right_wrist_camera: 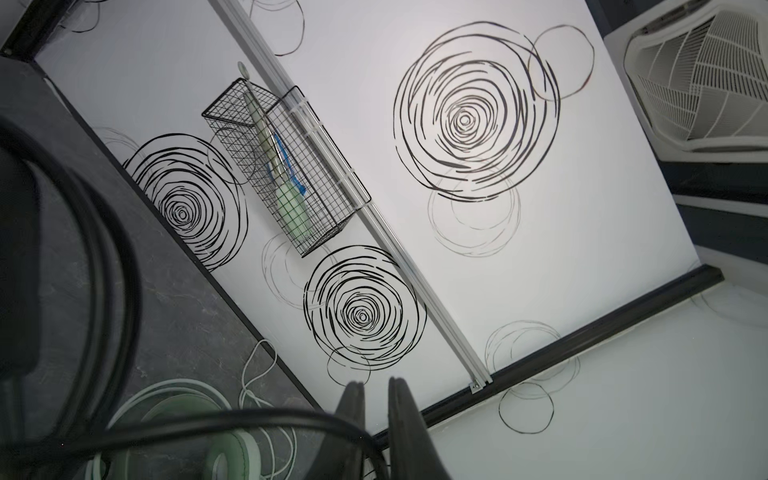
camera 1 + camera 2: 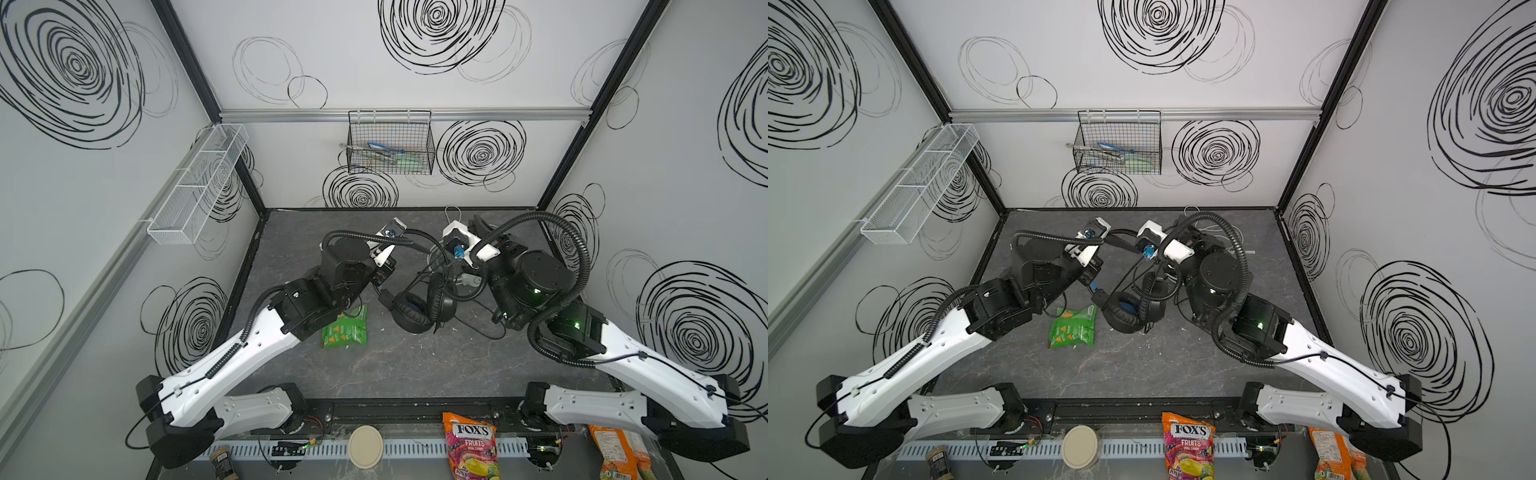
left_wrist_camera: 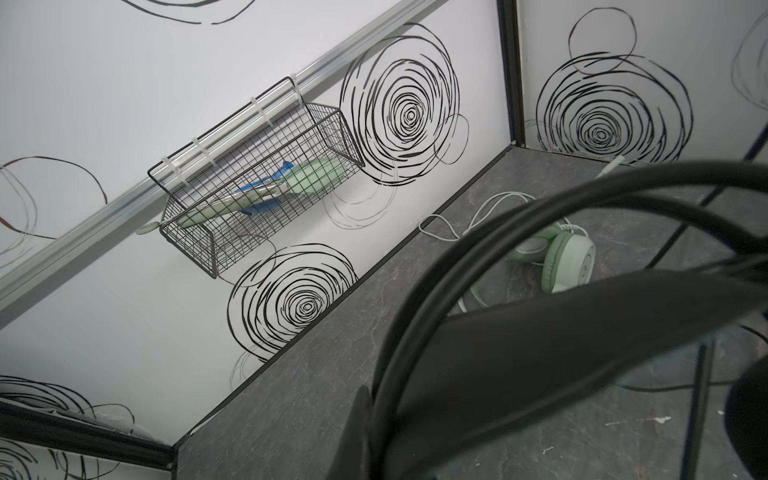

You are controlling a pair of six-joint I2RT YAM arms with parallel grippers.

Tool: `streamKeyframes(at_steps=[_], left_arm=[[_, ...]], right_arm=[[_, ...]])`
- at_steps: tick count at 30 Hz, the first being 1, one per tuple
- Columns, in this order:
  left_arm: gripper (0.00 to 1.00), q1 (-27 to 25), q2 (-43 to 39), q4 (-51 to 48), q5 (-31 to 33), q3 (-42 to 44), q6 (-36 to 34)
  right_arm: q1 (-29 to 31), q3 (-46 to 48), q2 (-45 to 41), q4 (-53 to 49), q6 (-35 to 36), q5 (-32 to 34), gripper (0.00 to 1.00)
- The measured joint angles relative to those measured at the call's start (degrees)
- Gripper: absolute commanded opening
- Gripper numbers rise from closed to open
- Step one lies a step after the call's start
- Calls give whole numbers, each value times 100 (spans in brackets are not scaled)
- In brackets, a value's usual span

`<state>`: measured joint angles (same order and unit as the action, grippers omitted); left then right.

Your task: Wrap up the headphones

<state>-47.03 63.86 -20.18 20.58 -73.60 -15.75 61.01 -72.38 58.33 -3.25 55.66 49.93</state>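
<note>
Dark marbled tabletop (image 2: 415, 365), black headphones (image 2: 413, 313), candy bag (image 2: 469, 446) labelled "FOX'S FRUITS"

- Open: the bare tabletop (image 2: 415, 374) in front.
- Middle: the snack packet (image 2: 345, 328) lies on the table and the black headphones (image 2: 419, 309) hang from the left gripper, narrowing the passage.
- Back: mint headphones (image 3: 557, 262) and pale cable (image 3: 469, 216) sprawl.

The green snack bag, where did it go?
In both top views the green snack bag lies flat on the grey table, left of the middle and left of the hanging black headphones.
</note>
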Motion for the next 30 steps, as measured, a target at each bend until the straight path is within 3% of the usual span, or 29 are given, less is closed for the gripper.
streamKeyframes(at_steps=[12,20,30], left_arm=[[0,332,-549,-116,-1475,-15,1130],[0,334,-553,15,-1954,-319,1832],[0,334,-533,575,-2361,-772,2691]], right_arm=[[-1480,-85,-15,-68,-1825,-1250,24],[-1869,70,-31,-17,-2745,-1963,25],[-1980,1034,-129,323,-3781,-2767,26]])
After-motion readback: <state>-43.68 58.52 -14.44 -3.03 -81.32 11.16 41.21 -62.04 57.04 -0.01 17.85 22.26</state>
